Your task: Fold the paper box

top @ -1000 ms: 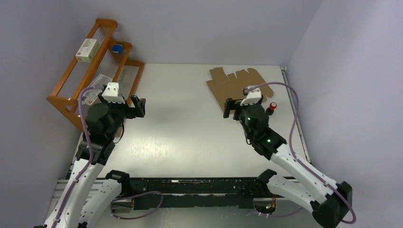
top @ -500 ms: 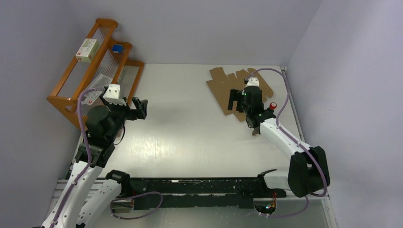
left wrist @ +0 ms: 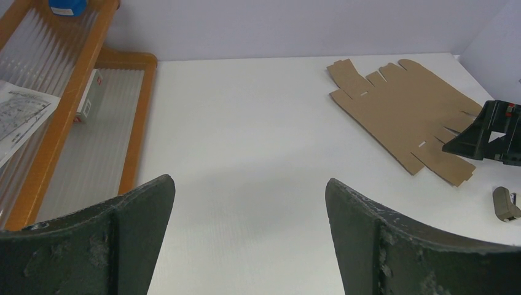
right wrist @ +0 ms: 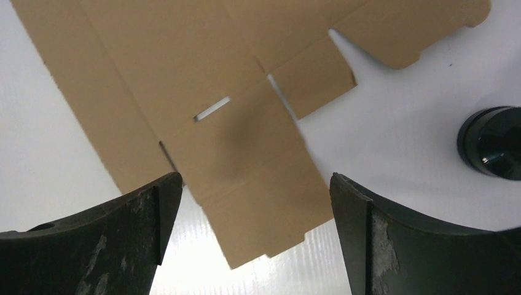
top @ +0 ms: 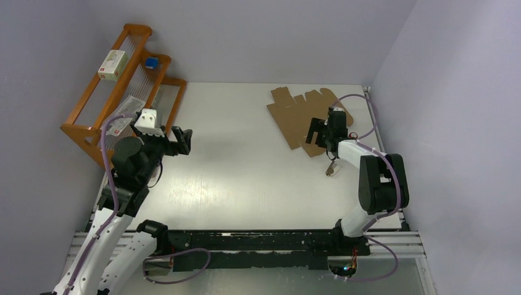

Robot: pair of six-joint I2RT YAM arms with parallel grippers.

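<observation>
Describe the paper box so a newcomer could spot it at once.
Start at the white table, its far right corner, opposite the orange rack. The paper box lies flat there: the only brown cardboard sheet, die-cut with flaps and slots, not yet folded.

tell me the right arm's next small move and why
Probably lower the right gripper and close on the near flap of the paper box: the sheet lies flat and unfolded, and the open jaws hang over that flap's edge, holding nothing.

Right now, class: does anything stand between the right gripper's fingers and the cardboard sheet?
Nothing visible. The open right gripper hangs directly above the paper box, over one flap; the black round object sits off to the side.
</observation>
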